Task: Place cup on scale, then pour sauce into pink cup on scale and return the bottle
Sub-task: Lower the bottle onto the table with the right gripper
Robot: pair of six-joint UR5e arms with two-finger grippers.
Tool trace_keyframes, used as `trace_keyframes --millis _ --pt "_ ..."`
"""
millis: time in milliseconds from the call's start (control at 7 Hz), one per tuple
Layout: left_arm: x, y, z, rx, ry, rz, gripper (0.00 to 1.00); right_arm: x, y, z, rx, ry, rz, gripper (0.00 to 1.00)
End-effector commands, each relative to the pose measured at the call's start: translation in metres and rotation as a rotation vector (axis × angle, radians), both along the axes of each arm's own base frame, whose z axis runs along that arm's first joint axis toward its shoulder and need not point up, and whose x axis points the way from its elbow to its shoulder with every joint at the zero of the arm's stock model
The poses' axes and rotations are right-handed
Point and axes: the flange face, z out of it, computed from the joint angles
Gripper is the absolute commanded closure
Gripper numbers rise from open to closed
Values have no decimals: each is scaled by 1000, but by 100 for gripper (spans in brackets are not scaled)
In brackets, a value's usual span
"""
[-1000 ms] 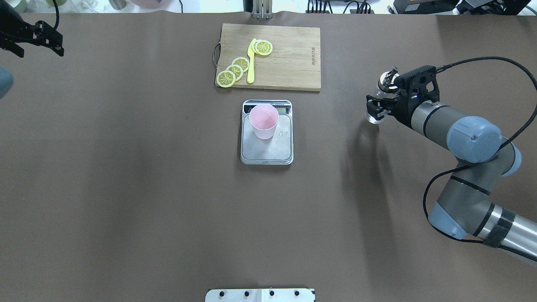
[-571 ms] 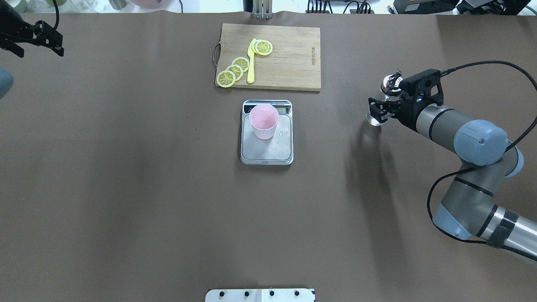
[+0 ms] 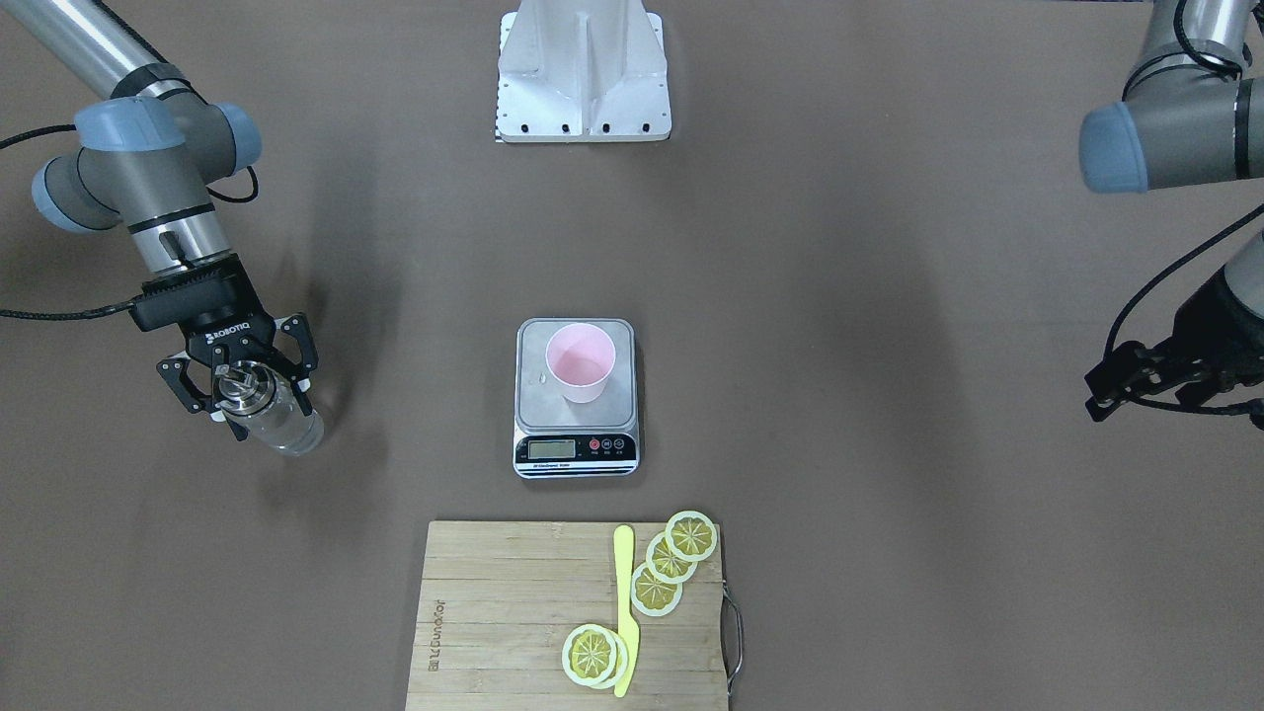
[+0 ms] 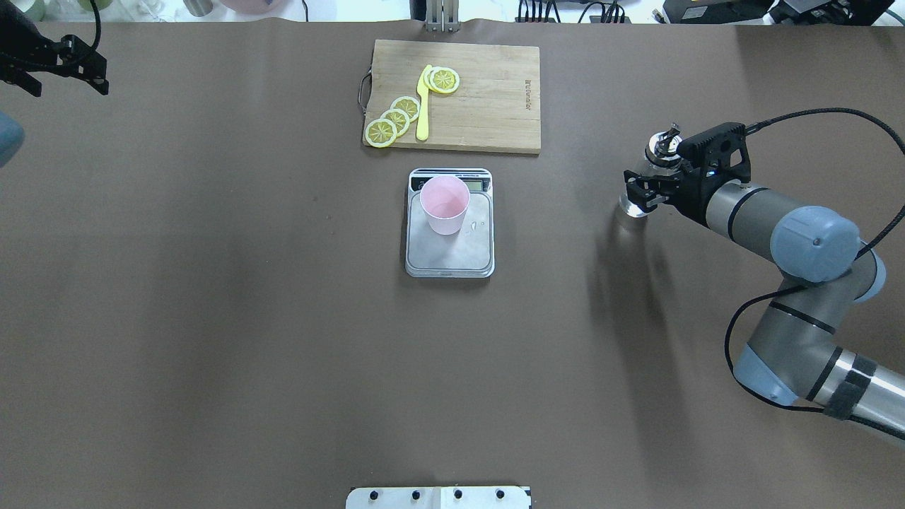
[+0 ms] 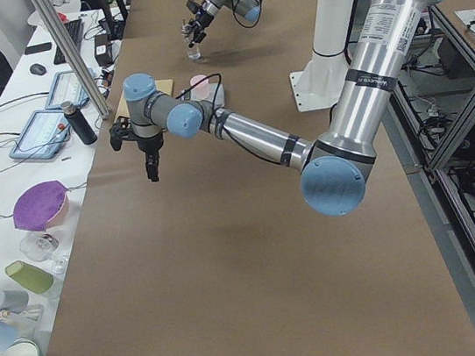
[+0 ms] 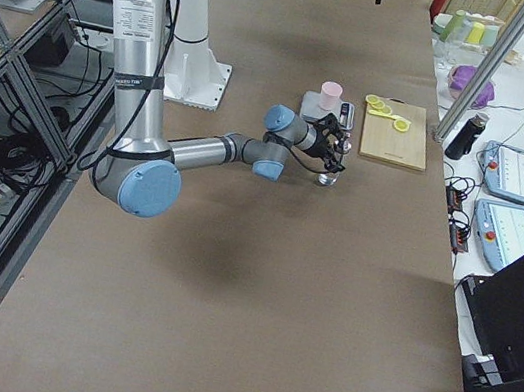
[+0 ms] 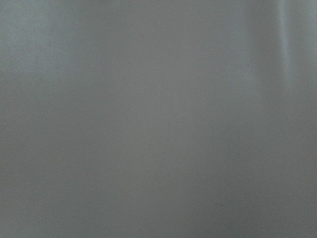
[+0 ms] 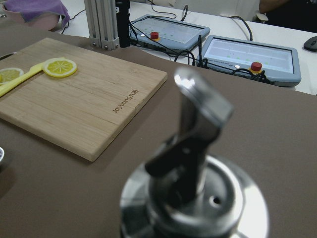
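The pale pink cup [image 4: 444,203] stands upright on the far part of the grey scale [image 4: 472,249], also seen in the front view with the cup [image 3: 581,361] on the scale [image 3: 573,450]. The clear glass bottle [image 4: 633,206] with its metal pourer cap is upright at the table's right side, its base at or just above the table. My right gripper [image 4: 638,189] is shut on the bottle [image 3: 284,427]. The cap [image 8: 194,198] looms large in the right wrist view. My left gripper [image 4: 99,74] is open and empty at the far left.
A bamboo cutting board [image 4: 488,106] with lemon slices [image 4: 396,116] and a yellow knife [image 4: 423,106] lies just beyond the scale. The robot's white base plate [image 3: 583,69] is at the near edge. Brown table surrounds the scale.
My right gripper has carried the bottle a little to the right, away from the scale, and lower toward the table. The cup, the scale and the left arm have not moved.
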Motion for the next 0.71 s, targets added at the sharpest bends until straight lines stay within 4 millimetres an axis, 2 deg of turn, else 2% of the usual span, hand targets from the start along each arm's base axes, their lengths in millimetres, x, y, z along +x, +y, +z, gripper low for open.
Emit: trace_keyframes --millis 0,429,571 --pt "0 0 0 0 0 0 2 -1 0 4 -6 3 -8 100" --pt "0 0 1 -1 -2 -1 2 -4 0 7 -15 5 -25 100" --pt "0 0 1 0 -1 -1 2 -4 0 7 -17 2 -34 85"
